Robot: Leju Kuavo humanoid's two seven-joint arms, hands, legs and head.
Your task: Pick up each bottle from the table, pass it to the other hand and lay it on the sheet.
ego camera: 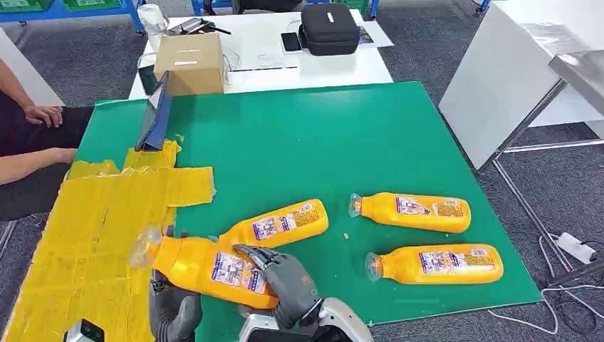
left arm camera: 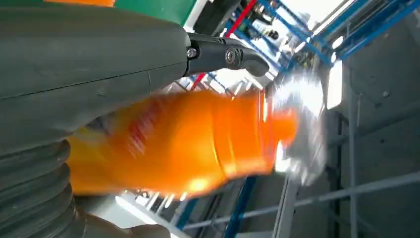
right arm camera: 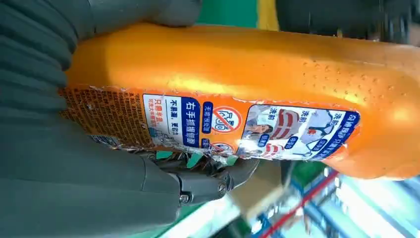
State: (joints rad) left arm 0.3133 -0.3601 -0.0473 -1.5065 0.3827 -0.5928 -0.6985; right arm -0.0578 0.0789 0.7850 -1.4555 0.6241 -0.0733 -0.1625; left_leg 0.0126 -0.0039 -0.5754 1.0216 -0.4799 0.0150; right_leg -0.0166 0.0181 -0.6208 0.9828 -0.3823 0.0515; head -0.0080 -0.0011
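Orange plastic fills both my palms: the held bottle [ego camera: 206, 263] lies sideways between my hands, above the near edge of the green table [ego camera: 320, 135]. My right hand [ego camera: 281, 274] wraps its labelled base end; my left hand [ego camera: 171, 306] is closed under it nearer the clear cap, which points away from my right hand toward the yellow sheet [ego camera: 92, 228]. I judge this the handover itself, both hands gripping at once. Next, my right fingers [ego camera: 258, 255] should loosen only once the left grip is sure; then the left carries it over the sheet just beyond. Three other bottles [ego camera: 413, 211] lie on the table past my right hand.
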